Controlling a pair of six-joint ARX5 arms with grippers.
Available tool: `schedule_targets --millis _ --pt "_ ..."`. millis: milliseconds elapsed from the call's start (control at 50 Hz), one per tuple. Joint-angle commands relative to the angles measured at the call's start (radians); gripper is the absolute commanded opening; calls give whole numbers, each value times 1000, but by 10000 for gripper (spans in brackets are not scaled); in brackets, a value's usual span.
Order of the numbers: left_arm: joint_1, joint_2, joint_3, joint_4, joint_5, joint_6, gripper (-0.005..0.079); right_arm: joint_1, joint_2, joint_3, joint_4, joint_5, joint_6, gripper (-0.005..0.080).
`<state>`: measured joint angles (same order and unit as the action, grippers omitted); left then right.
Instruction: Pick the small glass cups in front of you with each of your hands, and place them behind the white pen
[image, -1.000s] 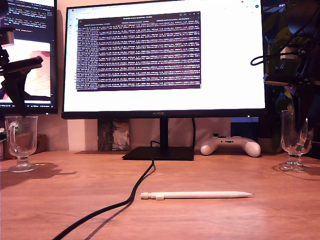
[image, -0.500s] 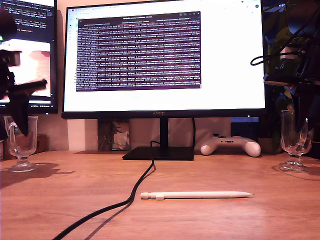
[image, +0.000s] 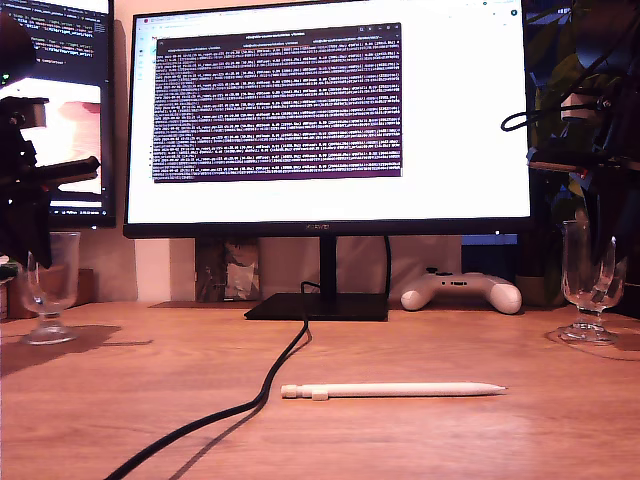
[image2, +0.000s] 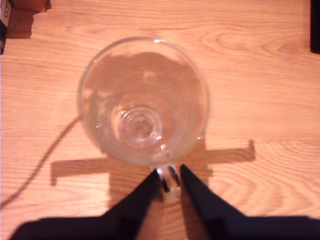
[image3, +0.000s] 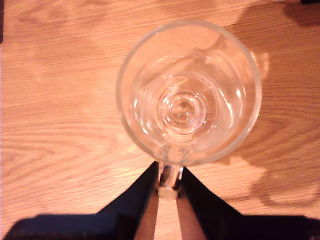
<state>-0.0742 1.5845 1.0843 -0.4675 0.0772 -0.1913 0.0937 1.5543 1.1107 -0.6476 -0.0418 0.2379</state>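
Note:
One small glass cup (image: 58, 282) stands on the wooden desk at the exterior view's left. My first gripper (image: 32, 262) has come down on it. In the first wrist view its black fingers (image2: 150, 187) press both sides of the cup's handle (image2: 168, 178). The other glass cup (image: 582, 268) stands at the exterior view's right, with my second gripper (image: 606, 262) at its side. There the fingers (image3: 196, 192) clamp the handle (image3: 170, 177) of that cup (image3: 189, 92). Both feet rest on the desk. The white pen (image: 392, 390) lies in the front middle.
A large monitor on a black stand (image: 318, 306) fills the back, with a second screen (image: 60, 100) at the exterior view's left. A black cable (image: 250, 400) runs from the stand toward the front. A white game controller (image: 462, 291) lies behind the pen.
The arm at the exterior view's left dropped onto its cup, which shifted slightly toward the right. The other arm, its cup and the pen stayed put.

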Motion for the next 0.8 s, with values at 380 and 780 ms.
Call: schedule_targets --millis 380,780 --pt "-10 -8 6 -47 -7 36 -23 40 -7 32 -12 0 -3 -13" --pt "-61 -131 29 -110 -19 42 -23 104 -82 64 -61 27 -2 -13"
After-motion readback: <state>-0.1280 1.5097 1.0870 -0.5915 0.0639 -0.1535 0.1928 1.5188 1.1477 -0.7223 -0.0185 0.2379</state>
